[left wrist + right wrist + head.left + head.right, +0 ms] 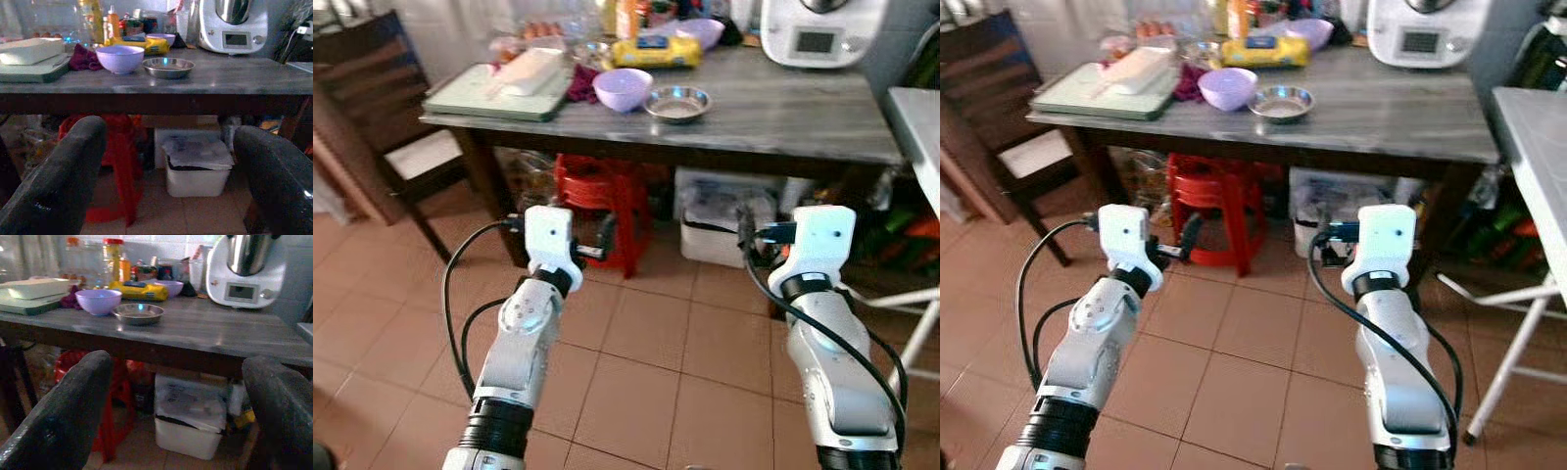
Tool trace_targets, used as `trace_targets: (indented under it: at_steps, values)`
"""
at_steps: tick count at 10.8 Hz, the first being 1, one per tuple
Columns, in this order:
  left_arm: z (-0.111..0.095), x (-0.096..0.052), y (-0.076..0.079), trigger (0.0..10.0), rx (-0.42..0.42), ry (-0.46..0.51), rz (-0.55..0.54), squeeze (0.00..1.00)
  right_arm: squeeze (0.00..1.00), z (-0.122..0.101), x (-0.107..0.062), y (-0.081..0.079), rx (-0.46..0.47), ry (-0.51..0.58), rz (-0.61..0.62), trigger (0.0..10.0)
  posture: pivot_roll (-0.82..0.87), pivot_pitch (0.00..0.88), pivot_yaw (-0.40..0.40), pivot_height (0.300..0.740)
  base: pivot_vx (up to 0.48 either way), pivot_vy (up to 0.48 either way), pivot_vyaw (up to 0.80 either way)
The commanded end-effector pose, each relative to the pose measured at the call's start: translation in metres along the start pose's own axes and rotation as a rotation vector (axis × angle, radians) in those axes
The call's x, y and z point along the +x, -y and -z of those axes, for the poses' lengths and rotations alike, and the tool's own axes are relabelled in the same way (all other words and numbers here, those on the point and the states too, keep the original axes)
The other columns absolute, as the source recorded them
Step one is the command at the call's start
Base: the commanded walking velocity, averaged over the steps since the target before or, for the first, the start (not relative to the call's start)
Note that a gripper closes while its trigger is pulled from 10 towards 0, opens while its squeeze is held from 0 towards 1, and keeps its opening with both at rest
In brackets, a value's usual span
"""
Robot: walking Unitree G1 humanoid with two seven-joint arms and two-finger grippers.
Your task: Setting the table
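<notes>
While both grippers, left gripper (pixel 166 161) and right gripper (pixel 171 401), hang wide and empty short of the grey table (pixel 783 113), the shallow steel dish (pixel 677 102) beside the lilac plastic bowl (pixel 623 88) looks light, stiff, slippery: pinch rim.

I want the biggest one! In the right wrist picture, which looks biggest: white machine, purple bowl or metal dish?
1. White machine.
2 and 3. Purple bowl and metal dish look about alike, so no ranking.
</notes>
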State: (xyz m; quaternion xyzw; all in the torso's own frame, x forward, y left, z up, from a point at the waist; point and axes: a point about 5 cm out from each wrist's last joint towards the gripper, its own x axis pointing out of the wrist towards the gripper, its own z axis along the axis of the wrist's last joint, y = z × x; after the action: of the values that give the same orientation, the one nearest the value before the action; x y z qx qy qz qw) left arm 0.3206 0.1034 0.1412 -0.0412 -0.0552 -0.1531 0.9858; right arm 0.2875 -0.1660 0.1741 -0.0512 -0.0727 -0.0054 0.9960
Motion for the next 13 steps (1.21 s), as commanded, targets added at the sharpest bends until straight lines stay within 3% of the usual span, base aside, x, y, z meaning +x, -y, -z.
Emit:
trace_targets:
  at_steps: [1, 13]
  values:
    - [-0.0018, 0.0024, 0.0000, 10.0, 0.000, 0.008, 0.012, 0.00, 0.00, -0.0012, -0.0016, 0.0009, 0.003, 0.008, 0.010, 10.0, -0.19, 0.034, 0.082, 0.740, 0.000, 0.000, -0.66]
    - [0.0004, 0.0056, 0.0014, 10.0, -0.016, 0.017, 0.019, 0.00, 0.00, -0.0011, -0.0022, 0.0069, -0.001, 0.002, 0.021, 10.0, -0.21, 0.041, 0.079, 0.740, 0.000, -0.374, -0.46]
